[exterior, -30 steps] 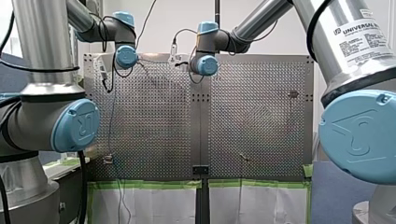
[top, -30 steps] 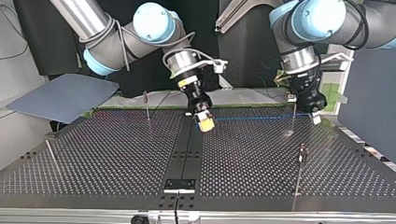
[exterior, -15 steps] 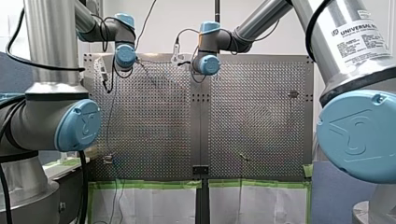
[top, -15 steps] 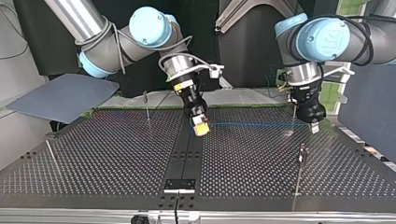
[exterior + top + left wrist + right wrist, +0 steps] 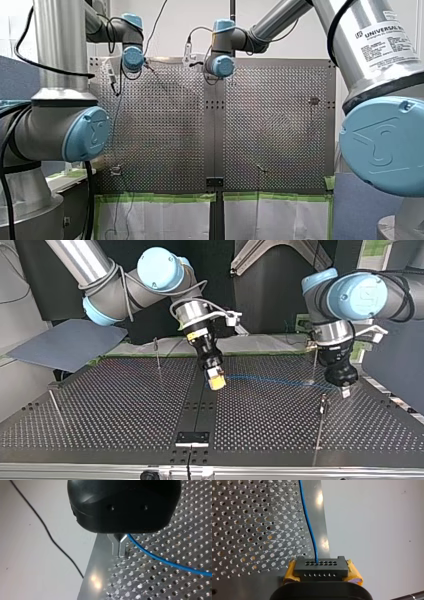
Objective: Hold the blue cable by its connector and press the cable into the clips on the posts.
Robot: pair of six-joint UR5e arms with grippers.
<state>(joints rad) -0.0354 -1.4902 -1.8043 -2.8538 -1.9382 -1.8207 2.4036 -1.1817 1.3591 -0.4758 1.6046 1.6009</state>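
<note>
Stretching over the perforated table [image 5: 125, 405], the blue cable [image 5: 275, 381] runs from its black connector [image 5: 321, 566], clamped between the right gripper's [image 5: 321, 573] yellow pads [image 5: 354, 574], to the left gripper's [image 5: 120, 548] metal fingers [image 5: 114, 542], closed on it near a post [image 5: 320, 430] at the top view's right; white wall [image 5: 165, 40] beyond.

left end effector [image 5: 119, 547] clamped on blue cable [image 5: 165, 560] | over perforated table [image 5: 150, 585] | black wire [image 5: 50, 537] beside

The dark perforated metal table [image 5: 125, 410] carries a thin clip-topped metal post [image 5: 320, 425] just beside the fingers of my left gripper [image 5: 345, 390], and another thin metal post [image 5: 158, 357] well apart from the fingers of my right gripper [image 5: 216, 384]. Both stand upright.
</note>
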